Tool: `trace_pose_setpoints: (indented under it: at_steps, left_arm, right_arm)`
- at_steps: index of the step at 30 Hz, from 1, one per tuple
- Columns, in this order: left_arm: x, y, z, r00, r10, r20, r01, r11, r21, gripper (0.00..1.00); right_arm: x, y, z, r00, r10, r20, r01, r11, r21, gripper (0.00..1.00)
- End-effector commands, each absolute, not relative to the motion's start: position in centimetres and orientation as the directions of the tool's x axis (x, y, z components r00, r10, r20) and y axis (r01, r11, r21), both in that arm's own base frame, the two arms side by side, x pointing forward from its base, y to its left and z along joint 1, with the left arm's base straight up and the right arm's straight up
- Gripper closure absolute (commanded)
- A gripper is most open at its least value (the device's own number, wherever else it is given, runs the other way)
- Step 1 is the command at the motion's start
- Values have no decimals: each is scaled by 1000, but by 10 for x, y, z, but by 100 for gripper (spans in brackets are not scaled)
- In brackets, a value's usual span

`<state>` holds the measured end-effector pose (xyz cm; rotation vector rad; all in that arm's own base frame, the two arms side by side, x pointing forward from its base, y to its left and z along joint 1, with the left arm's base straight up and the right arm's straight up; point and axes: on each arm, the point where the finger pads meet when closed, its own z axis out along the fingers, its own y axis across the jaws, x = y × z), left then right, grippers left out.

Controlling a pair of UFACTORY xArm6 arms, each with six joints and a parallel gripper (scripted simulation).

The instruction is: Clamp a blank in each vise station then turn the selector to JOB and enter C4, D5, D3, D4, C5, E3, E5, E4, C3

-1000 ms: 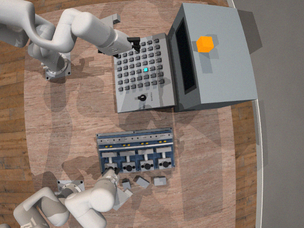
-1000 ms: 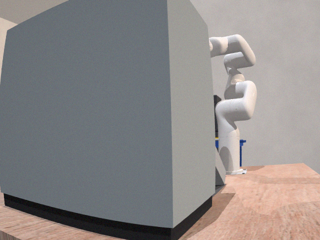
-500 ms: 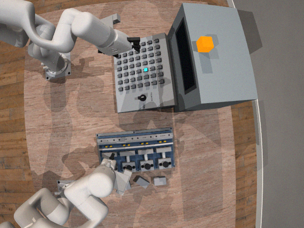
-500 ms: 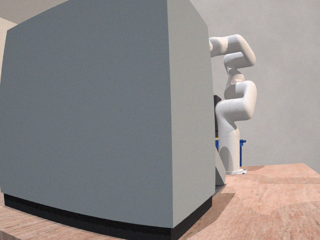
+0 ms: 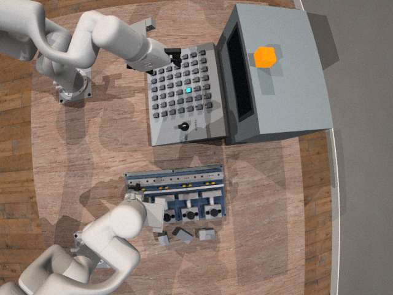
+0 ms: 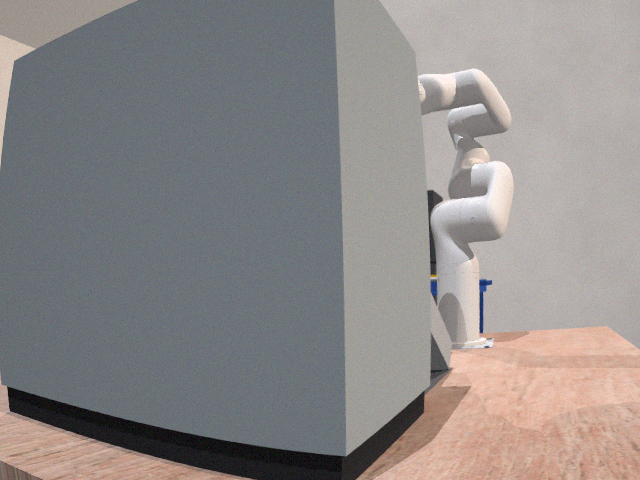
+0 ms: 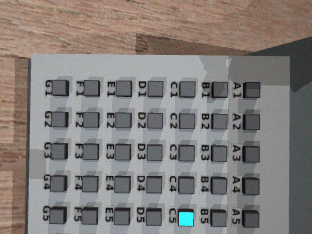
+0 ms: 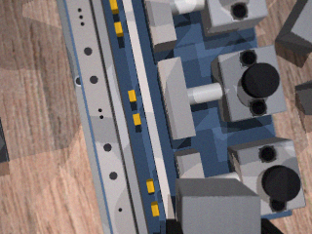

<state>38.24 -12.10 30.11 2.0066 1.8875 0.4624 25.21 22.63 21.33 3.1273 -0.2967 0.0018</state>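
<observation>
In the right wrist view, the right gripper [image 5: 134, 187] [image 8: 219, 226] squeezes a block [image 8: 216, 206] that could stick out of the vise [image 5: 202, 178] [image 8: 103, 127] if dropped off-centre; the left gripper [image 5: 176, 59] is wide.

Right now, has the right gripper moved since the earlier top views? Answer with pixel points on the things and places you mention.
Yes: the right gripper [image 5: 134, 187] [image 8: 219, 227] has moved toward the vise fixture's long white rail [image 5: 202, 187] [image 8: 142, 73].
</observation>
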Motion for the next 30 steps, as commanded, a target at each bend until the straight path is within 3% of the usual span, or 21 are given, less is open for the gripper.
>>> trace_pose_setpoints:
  at_steps: [1, 30]
  left_arm:
    - [383, -121, 303, 61, 998, -1, 883, -53, 466, 0]
    - [383, -121, 303, 61, 998, -1, 883, -53, 466, 0]
  right_arm:
    - [252, 236, 214, 992, -129, 3, -129, -992, -3, 100]
    - [248, 255, 211, 1000, 4, 4, 4, -1000, -3, 100]
